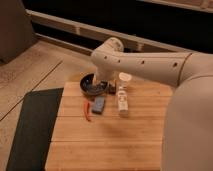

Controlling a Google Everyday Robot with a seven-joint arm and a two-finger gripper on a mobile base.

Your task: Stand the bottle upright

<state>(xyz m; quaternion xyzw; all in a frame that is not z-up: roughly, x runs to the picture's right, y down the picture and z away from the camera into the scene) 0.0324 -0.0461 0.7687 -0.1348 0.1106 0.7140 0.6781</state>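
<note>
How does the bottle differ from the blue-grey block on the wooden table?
The bottle is white and slim; the block is blue-grey and rectangular. The bottle is longer than the block. Both lie flat on the wooden table, side by side but apart. The gripper hangs above the bowl, behind both.

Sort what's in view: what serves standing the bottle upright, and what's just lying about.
For the job: bottle, lying on its side on the wooden table; end effector, well above the dark bowl.
Lying about: dark bowl; blue-grey block; small red-orange item; dark mat beside the table.
</note>
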